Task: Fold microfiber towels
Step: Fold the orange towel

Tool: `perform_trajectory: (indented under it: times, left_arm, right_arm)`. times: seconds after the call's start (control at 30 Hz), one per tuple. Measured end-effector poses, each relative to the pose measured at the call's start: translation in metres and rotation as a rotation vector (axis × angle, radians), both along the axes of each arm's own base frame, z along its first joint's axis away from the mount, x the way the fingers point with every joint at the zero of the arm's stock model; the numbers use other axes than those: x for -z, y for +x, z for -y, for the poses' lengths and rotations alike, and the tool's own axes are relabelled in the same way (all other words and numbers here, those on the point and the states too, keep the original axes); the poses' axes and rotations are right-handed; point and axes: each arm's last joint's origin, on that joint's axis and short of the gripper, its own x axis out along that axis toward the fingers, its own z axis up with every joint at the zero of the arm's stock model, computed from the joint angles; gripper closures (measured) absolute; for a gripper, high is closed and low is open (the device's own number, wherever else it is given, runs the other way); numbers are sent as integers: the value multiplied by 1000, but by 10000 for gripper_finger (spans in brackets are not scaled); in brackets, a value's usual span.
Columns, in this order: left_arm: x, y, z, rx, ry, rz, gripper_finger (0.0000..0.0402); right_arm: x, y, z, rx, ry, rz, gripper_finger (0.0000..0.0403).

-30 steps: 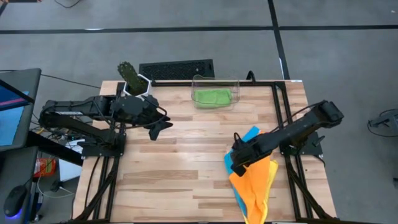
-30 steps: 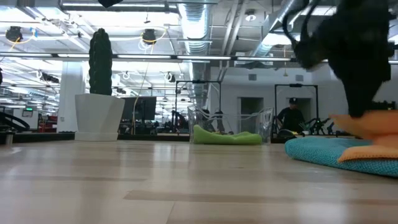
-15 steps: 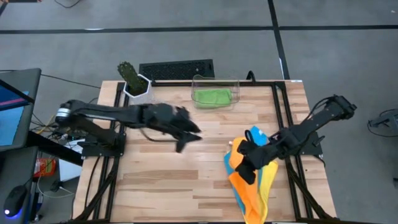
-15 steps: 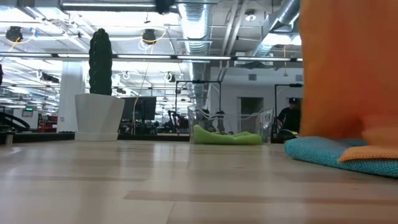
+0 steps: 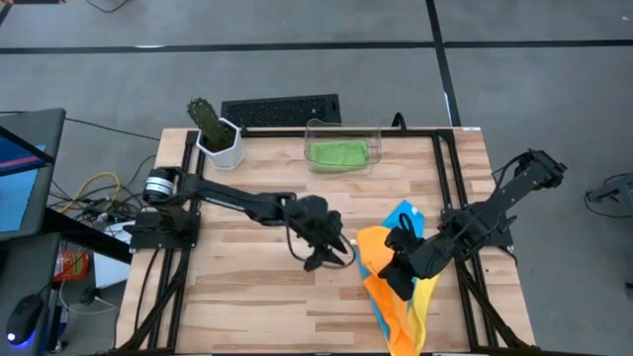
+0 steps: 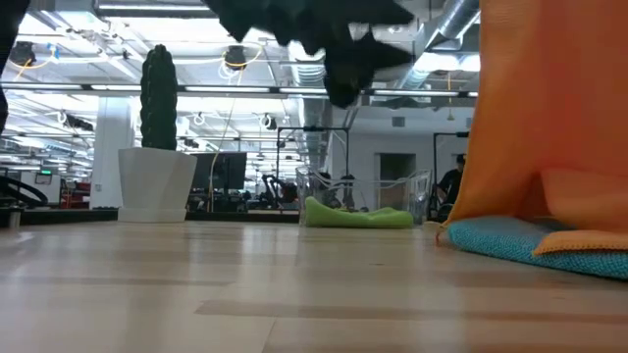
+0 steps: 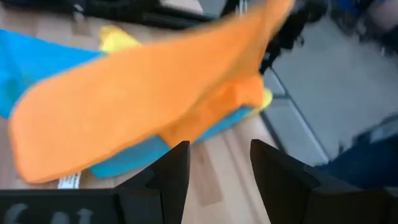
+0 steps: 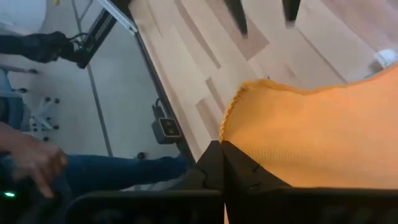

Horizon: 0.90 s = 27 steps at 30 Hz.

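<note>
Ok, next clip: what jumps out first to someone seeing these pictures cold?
The orange towel, lifted at the table's right side by the shut right claw, hangs as a bright sheet over the blue towel and yellow towel. The left claw, open, reaches in toward it. Further back, a green towel lies in the clear bin.

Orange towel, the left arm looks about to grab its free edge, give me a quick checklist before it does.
1. Right gripper shut on the orange towel: ok, cloth is pinched between its closed fingers in the right wrist view.
2. Towel lifted: ok, it hangs above the blue towel.
3. Left gripper open: ok, fingers stand apart.
4. Left gripper facing the towel's edge: ok, beside it.
5. Yellow towel free of the lift: cannot tell.
6. Green towel out of the way: ok, inside the clear bin.
</note>
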Motion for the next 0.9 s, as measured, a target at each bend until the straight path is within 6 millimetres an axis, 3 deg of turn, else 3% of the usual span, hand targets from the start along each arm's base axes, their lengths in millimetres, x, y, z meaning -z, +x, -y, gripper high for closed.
perform_trajectory:
  times: [0.17,0.37,0.57,0.9]
  left_arm:
    - [29,10,9,30,48,-13,239]
    - [49,18,15,-37,103,-17,239]
    - [50,20,12,-198,238,19,239]
    - [56,5,11,-146,300,-162,239]
  right_arm:
    - [-3,3,7,25,4,20,387]
    - [-12,10,15,37,20,108,386]
    - [-16,11,17,32,36,142,385]
    - [-18,7,14,5,37,145,383]
